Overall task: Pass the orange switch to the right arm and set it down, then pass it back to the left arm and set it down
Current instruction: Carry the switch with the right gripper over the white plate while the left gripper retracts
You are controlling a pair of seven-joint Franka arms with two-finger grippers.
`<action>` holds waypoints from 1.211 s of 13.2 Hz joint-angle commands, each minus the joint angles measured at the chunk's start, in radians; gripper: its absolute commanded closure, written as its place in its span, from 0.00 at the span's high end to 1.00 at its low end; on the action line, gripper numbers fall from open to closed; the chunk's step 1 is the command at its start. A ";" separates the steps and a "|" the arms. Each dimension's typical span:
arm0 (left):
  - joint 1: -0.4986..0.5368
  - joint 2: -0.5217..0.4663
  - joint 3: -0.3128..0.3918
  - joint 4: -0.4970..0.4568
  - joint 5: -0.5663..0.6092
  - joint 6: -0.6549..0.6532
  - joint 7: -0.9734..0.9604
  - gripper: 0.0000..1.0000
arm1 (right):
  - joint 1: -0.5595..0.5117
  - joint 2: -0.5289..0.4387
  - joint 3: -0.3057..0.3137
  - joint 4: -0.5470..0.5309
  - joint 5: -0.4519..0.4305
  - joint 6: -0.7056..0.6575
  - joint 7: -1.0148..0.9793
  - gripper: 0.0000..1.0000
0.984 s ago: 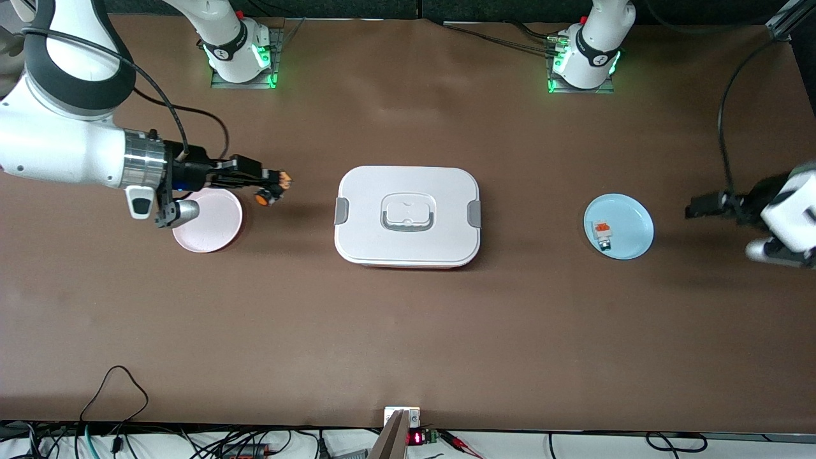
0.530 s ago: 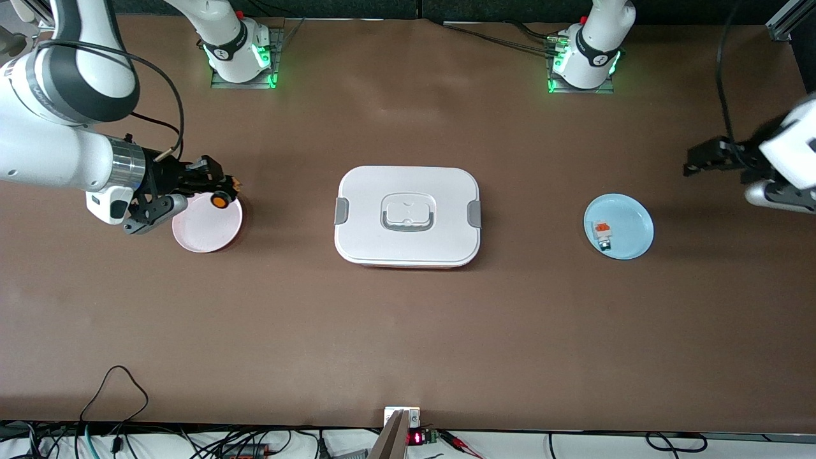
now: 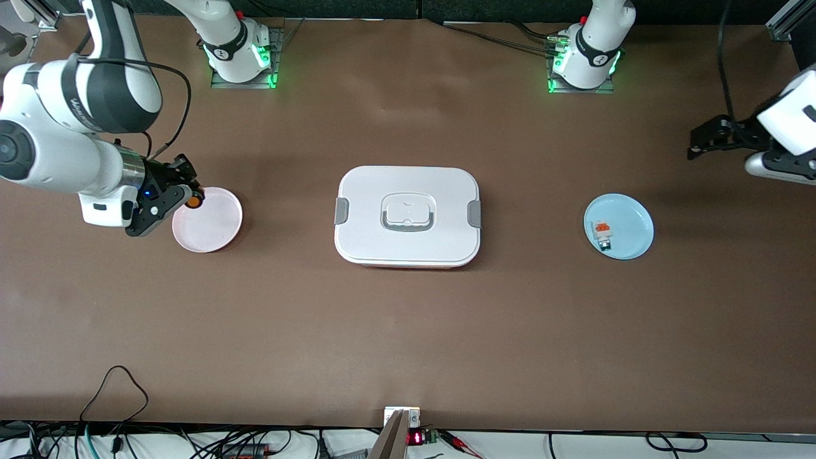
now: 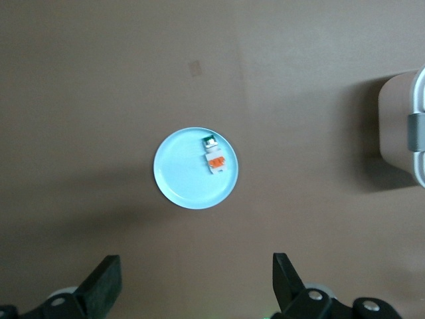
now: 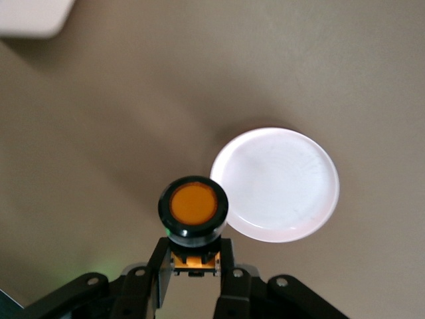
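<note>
The orange switch is held up in the air, my right gripper shut on it over the rim of the pink plate. In the right wrist view the switch shows its round orange end, and the gripper clamps its black body beside the plate. The white lidded box stands mid-table. My left gripper hangs open and holds nothing at the left arm's end of the table. In its wrist view, the left gripper has only bare table between its fingers.
A light blue plate toward the left arm's end holds a small white-grey block with an orange top; the left wrist view shows this plate and block. A corner of the box shows there too.
My right gripper has drawn back from beside the box to the pink plate's rim, still holding the switch. My left gripper has shifted from beside the blue plate toward the bases' side.
</note>
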 commanded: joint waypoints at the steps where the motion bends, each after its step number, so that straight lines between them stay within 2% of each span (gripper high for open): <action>1: 0.006 -0.073 0.002 -0.089 -0.005 0.034 0.035 1.00 | -0.027 0.003 0.007 -0.036 -0.077 0.050 -0.154 0.18; 8: 0.000 -0.090 0.002 -0.095 0.004 0.050 0.026 1.00 | -0.093 0.069 0.007 -0.110 -0.123 0.253 -0.582 0.18; 12: -0.026 -0.141 0.006 -0.095 -0.008 0.037 -0.067 1.00 | -0.101 0.080 0.007 -0.200 -0.132 0.355 -0.651 0.18; 16: -0.028 -0.113 0.004 -0.090 -0.036 0.045 -0.095 1.00 | -0.098 0.101 0.007 -0.294 -0.137 0.504 -0.654 0.18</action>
